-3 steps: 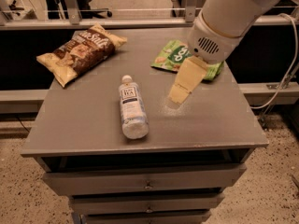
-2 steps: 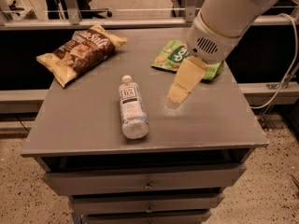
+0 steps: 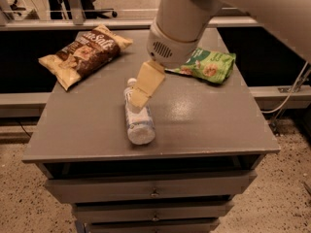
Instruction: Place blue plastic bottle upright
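The blue plastic bottle lies on its side near the middle of the grey cabinet top. Its white cap points away from me and its base points toward the front edge. The label faces up. My gripper, cream-coloured and hanging from the large white arm, is directly over the bottle's neck and cap end, covering part of it. I cannot tell whether it touches the bottle.
A brown snack bag lies at the back left of the top. A green snack bag lies at the back right, partly behind the arm. Drawers sit below the front edge. A cable hangs at the right.
My gripper has moved left, from the bare top to the right of the bottle to over the bottle's cap end. The bottle has stayed lying on its side.
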